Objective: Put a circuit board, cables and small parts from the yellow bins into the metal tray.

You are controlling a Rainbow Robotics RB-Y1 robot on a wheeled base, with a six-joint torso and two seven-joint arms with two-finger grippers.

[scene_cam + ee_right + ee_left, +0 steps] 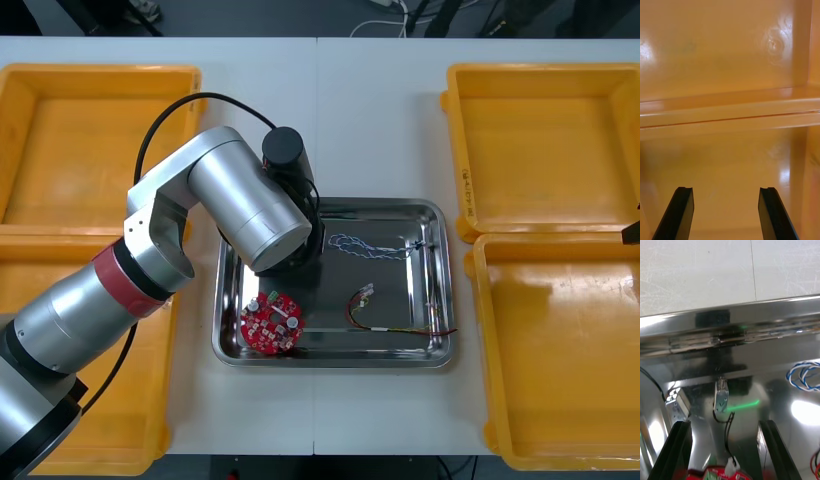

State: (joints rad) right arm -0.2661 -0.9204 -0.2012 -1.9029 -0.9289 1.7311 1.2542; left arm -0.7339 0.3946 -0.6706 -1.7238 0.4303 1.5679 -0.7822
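Front view, going left to right: the far left bin (pixel 100 140) and near left bin (pixel 130 400) sit at the 9 o'clock side of the table (pixel 380 110). The left arm (pixel 150 260) comes in from the 7 o'clock corner, crosses over them and leans into the tray (pixel 330 358) near its 10 o'clock corner. Its wrist covers the tray's 10 o'clock corner.

The board (pixel 271 322) lies flat at the tray's 7 o'clock, right by the near rim. The blue-white cable (pixel 370 247) is strung out at 1 o'clock, and the red-yellow cable (pixel 385 318) is at about 4 o'clock.

From the left wrist cam, the left gripper (pixel 723 423) hangs low over the shiny tray floor with its fingers spread wide, gripping nothing. The black cable (pixel 728 427) lies on the floor between them. It runs from a metal part (pixel 721 393) just past the fingertips back to a white plug at the board's edge. A second metal part (pixel 680 403) sits just beside one fingertip, and a loop of the blue-white cable lies out beyond the other finger.

Over at 3 o'clock are the far right bin (pixel 545 140) and near right bin (pixel 560 370). In the right wrist cam, the right gripper (pixel 725 189) hovers above them, also wide apart with nothing between the fingers. The seam where the two rims meet lies just beyond its tips.
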